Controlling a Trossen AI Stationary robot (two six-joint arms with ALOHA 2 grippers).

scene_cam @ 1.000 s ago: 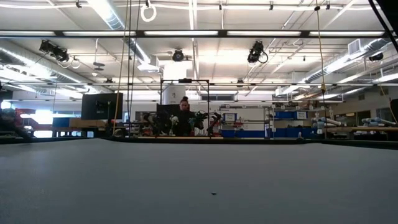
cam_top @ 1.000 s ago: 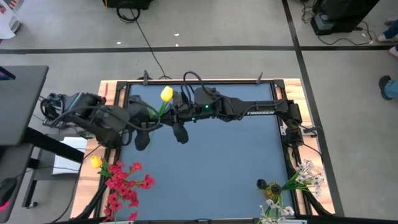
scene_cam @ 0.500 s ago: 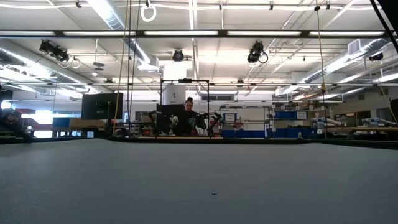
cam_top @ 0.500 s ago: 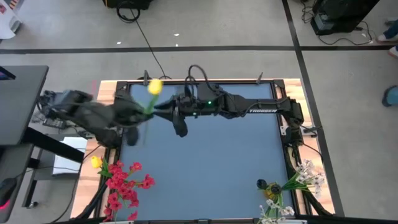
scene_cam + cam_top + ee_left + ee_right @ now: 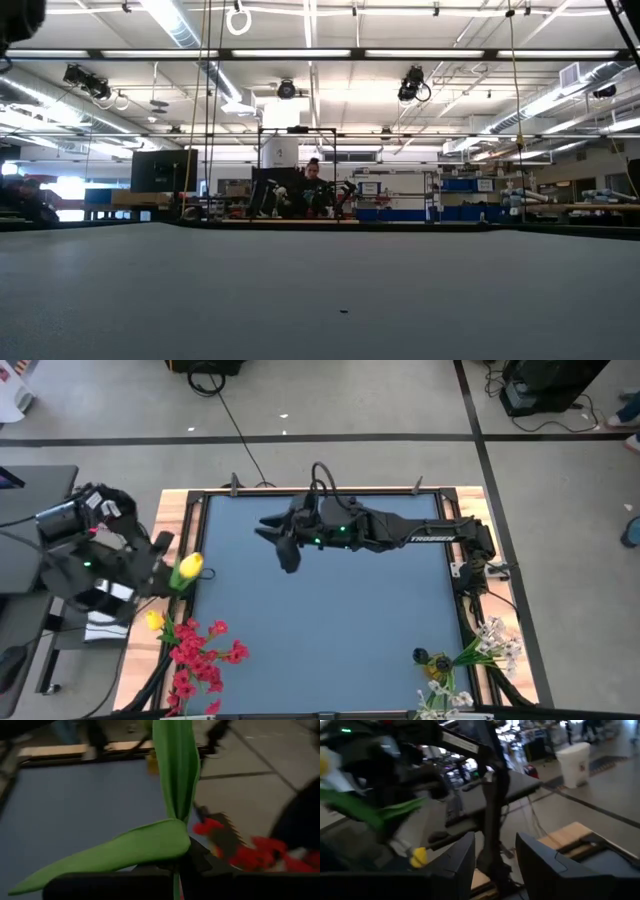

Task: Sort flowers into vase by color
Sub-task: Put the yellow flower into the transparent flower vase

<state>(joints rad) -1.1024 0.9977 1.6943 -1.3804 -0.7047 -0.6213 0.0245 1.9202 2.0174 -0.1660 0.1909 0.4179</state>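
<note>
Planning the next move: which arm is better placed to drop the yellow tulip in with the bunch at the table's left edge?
Left. The left gripper already holds the yellow tulip just above the red flowers. The right gripper is empty, jaws open, over the table's far middle.

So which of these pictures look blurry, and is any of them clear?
The left wrist view is soft: the green leaf is fairly sharp, but the red blossoms smear. The right wrist view is streaked, the yellow tulip just a blob. The high view is clear; the low view is evenly lit by ceiling lights.
</note>
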